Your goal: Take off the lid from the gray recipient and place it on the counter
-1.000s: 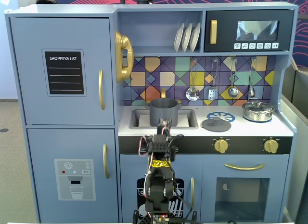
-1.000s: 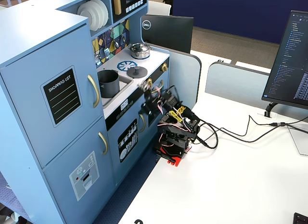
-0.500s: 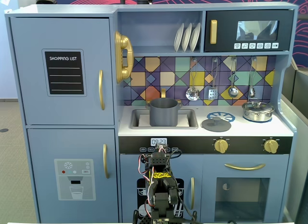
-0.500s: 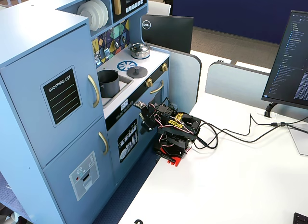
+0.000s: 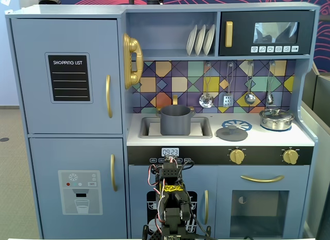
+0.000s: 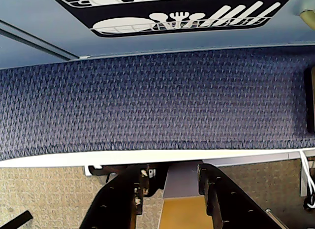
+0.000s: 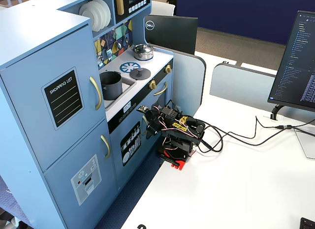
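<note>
The gray recipient (image 5: 175, 120) stands uncovered in the toy kitchen's sink; it also shows in the other fixed view (image 7: 111, 85). The lid (image 5: 231, 132), a dark-gray disc with a small knob, lies flat on the counter (image 5: 304, 138) next to the blue burner print, to the right of the sink (image 7: 140, 72). My arm (image 5: 171, 193) is folded low in front of the cabinet fronts, just below the counter. My gripper (image 6: 170, 172) is open and empty and faces the gap between the table edge and the kitchen (image 7: 147, 124).
A shiny silver pot (image 5: 276, 118) with its own lid stands at the counter's right end. Utensils hang on the tiled back wall. On the white table (image 7: 236, 189) lie cables (image 7: 236, 135) beside the arm's base, and a monitor (image 7: 295, 61) stands at the right.
</note>
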### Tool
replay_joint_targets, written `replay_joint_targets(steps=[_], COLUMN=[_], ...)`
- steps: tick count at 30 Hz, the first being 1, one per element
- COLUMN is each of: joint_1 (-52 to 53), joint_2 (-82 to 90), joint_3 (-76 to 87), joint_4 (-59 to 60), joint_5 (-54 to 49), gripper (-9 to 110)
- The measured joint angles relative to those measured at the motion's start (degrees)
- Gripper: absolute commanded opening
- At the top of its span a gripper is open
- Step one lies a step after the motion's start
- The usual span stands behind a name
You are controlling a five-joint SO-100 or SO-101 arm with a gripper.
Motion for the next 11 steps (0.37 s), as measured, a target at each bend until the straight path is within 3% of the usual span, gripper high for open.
replay_joint_targets(steps=[11], joint_1=[0.0], joint_2=[0.0], joint_3=[0.0], joint_4=[0.0], joint_5=[0.0], gripper=[7])
